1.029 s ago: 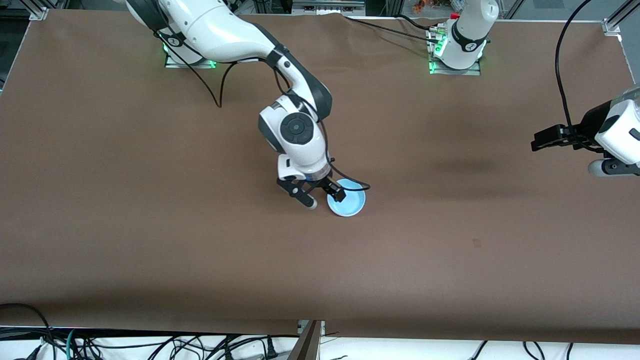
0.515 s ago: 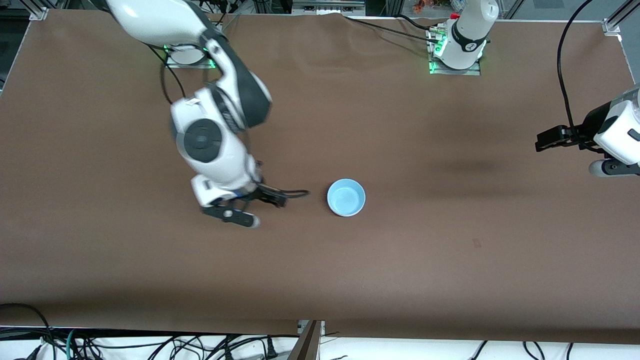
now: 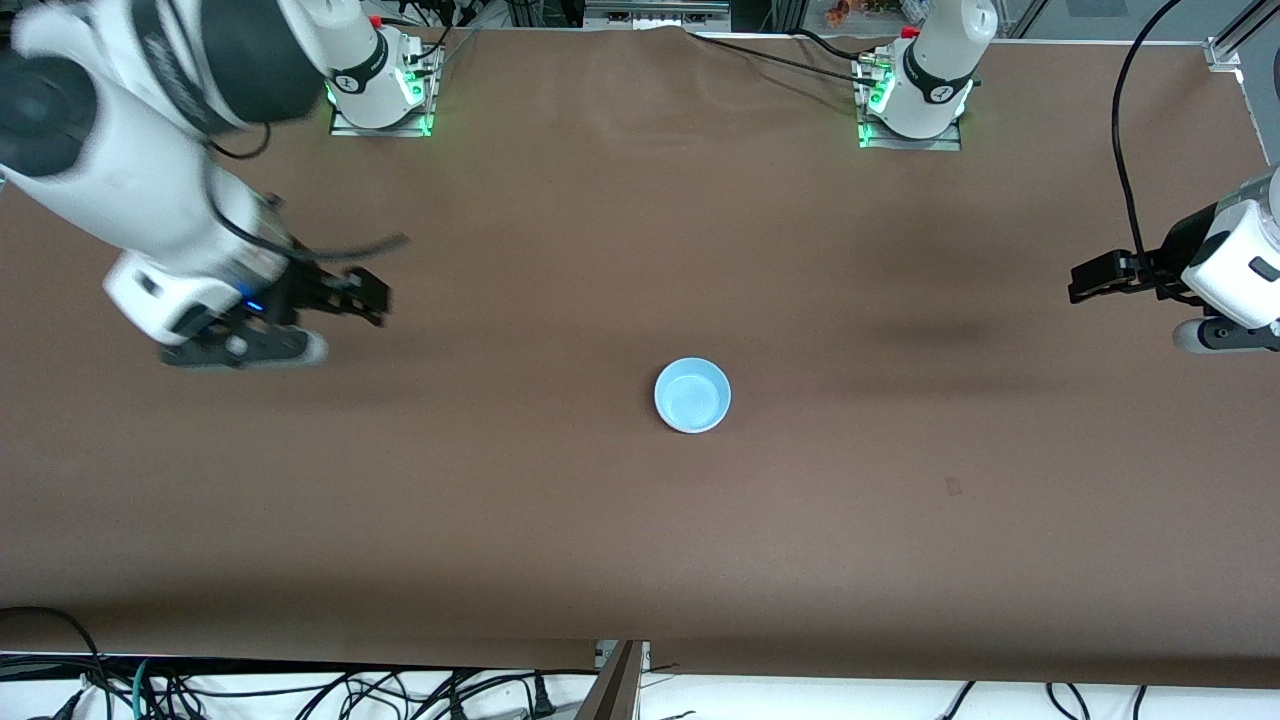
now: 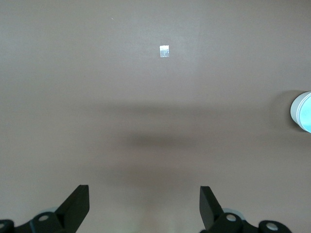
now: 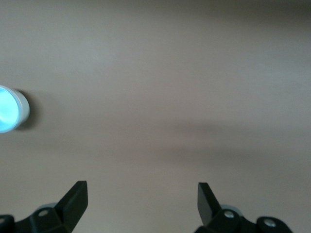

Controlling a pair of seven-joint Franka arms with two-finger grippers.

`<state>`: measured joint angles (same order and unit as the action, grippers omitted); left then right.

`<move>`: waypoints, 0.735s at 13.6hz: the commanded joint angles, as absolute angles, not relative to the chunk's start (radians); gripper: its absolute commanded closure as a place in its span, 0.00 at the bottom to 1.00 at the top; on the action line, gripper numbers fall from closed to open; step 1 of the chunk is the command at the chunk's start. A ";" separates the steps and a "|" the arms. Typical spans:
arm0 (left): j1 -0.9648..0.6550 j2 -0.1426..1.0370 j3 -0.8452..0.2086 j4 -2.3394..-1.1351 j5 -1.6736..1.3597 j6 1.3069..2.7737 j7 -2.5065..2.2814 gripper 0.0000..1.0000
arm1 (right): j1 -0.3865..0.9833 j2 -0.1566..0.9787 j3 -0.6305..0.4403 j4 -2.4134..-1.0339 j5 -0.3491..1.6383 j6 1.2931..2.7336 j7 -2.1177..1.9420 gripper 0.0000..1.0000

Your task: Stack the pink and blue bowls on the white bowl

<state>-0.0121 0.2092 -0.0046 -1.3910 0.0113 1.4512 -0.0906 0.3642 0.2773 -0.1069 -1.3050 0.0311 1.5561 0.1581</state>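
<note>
The light blue bowl (image 3: pixel 692 395) sits upright near the middle of the brown table (image 3: pixel 640 540). In the left wrist view the blue bowl (image 4: pixel 305 112) has a white wall (image 4: pixel 294 109) around it, and the right wrist view (image 5: pixel 5 109) shows the same white wall (image 5: pixel 22 109), so it rests inside the white bowl. The pink bowl is hidden. My right gripper (image 3: pixel 338 322) is open and empty over the table toward the right arm's end, well clear of the bowls. My left gripper (image 3: pixel 1135 308) waits open and empty over the left arm's end.
A small pale tape mark (image 4: pixel 164 50) lies on the table toward the left arm's end. Both arm bases (image 3: pixel 380 100) stand along the edge farthest from the front camera. Cables (image 3: pixel 300 690) hang below the nearest edge.
My right gripper has left the blue bowl and swung away toward the right arm's end of the table, open and empty. The bowl stayed put. The left arm has barely moved.
</note>
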 commanded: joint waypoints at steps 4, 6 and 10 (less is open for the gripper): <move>-0.012 0.227 -0.005 -1.355 0.031 1.431 -0.074 0.00 | 0.197 0.034 -0.039 -1.588 0.032 1.608 -0.012 0.00; -0.005 0.227 -0.005 -1.355 0.029 1.431 -0.074 0.00 | 0.112 0.029 0.034 -1.583 0.023 1.601 -0.029 0.00; -0.005 0.227 -0.005 -1.355 0.029 1.430 -0.074 0.00 | 0.112 0.038 0.026 -1.562 -0.008 1.605 -0.038 0.00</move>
